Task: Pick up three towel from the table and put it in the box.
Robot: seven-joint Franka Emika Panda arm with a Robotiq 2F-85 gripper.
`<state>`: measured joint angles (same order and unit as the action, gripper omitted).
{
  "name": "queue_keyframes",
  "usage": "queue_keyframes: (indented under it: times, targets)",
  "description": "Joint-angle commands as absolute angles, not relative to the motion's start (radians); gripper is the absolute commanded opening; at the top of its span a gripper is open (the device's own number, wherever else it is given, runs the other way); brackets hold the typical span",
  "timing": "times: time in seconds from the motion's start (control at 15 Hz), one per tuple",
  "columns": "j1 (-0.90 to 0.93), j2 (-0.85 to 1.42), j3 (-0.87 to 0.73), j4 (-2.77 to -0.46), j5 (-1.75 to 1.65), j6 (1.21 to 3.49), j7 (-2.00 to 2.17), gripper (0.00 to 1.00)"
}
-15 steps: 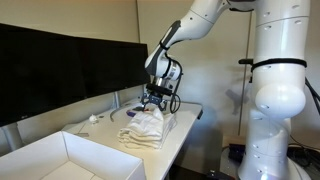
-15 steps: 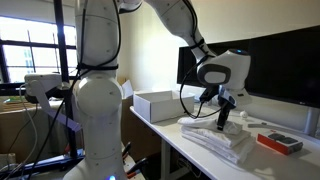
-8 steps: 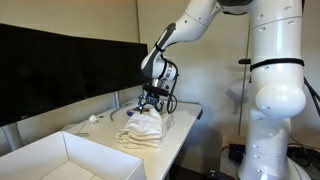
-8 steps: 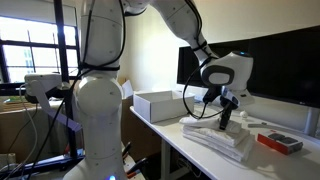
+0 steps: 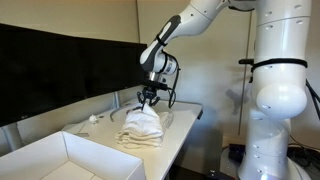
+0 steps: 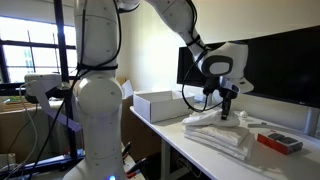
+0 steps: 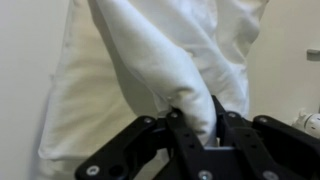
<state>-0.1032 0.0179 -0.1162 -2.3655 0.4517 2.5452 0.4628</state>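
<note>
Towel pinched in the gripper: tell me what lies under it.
Beneath the towel, which the gripper pinches into a peak, lies a stack of folded towels on the table. How many are stacked cannot be seen, and the tabletop below them is covered.

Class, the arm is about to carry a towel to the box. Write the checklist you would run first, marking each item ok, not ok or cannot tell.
1. Gripper pinches a fold of the towel between its jaws: ok.
2. Only one towel taken from the pile: cannot tell.
3. Towel lifted free of the pile: not ok, its lower part rests there.
4. Box open on top to receive it: ok.
</note>
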Motion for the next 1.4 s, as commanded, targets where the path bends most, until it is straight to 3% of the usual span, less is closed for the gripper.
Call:
queue_keyframes:
  times: [0.0,0.73,1.33]
  targets:
    - [-0.076,-0.084,-0.086,-2.391,0.351,2.496,0.57,0.06]
    - [-0.059,-0.227,0.009,-2.383,0.32,2.382,0.839,0.09]
    - [-0.055,-0.267,0.119,-2.25,0.09,2.315,1.093,0.08]
